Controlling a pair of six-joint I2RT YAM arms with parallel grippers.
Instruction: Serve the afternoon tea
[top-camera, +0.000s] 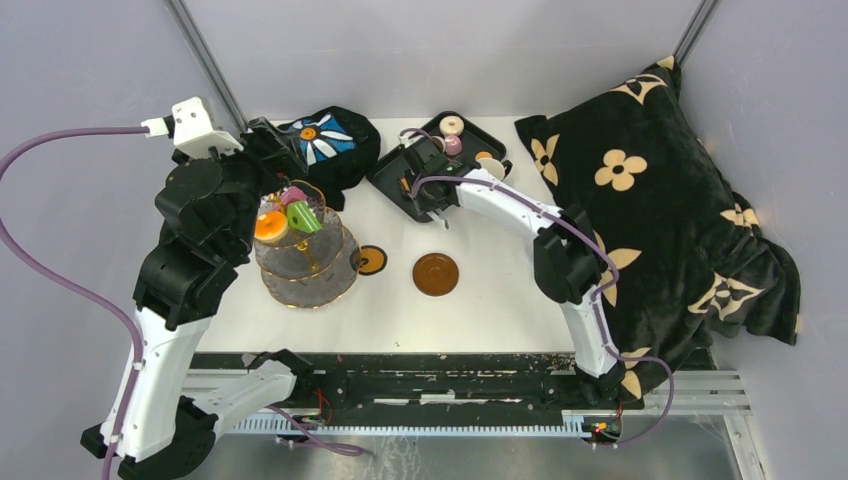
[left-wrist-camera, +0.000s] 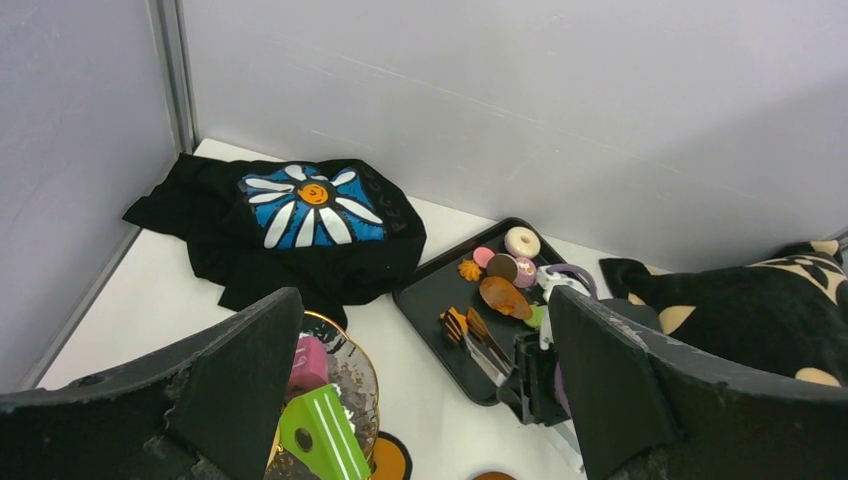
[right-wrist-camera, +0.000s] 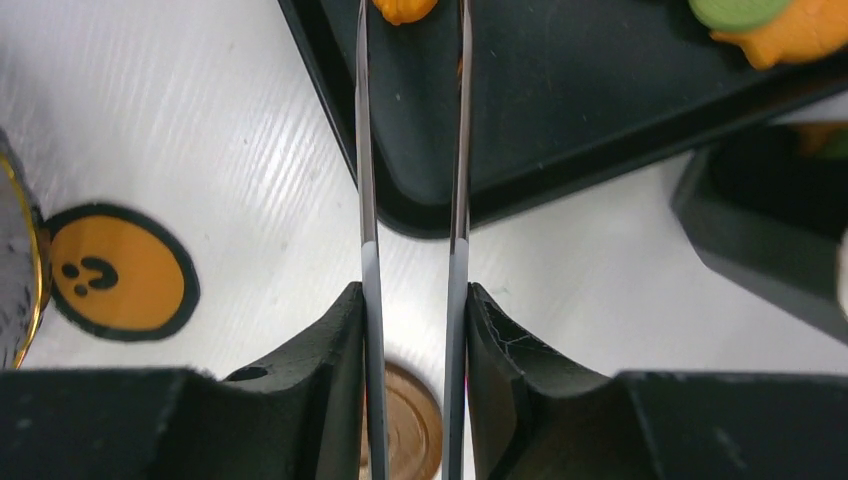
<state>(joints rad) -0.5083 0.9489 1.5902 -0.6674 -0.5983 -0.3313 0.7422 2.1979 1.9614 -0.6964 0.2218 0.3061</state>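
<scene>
Right tool (right-wrist-camera: 412, 297) clamps tongs (right-wrist-camera: 367, 150), blades extended over the tray (right-wrist-camera: 560, 110), likely to pinch the orange pastry (right-wrist-camera: 403, 8). Left tool (left-wrist-camera: 422, 308) hangs wide open near the stand (left-wrist-camera: 352, 352), holding nothing.

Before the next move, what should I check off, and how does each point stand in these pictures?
1. Right gripper grips the tongs: ok, its fingers press on both blades.
2. Tong tips around the orange pastry on the tray: cannot tell, since the tips run out of the right wrist view.
3. Left gripper open and empty: ok.
4. Stand upright, with pastries on its top tier: ok.
5. Brown saucer bare on the table: ok.
</scene>
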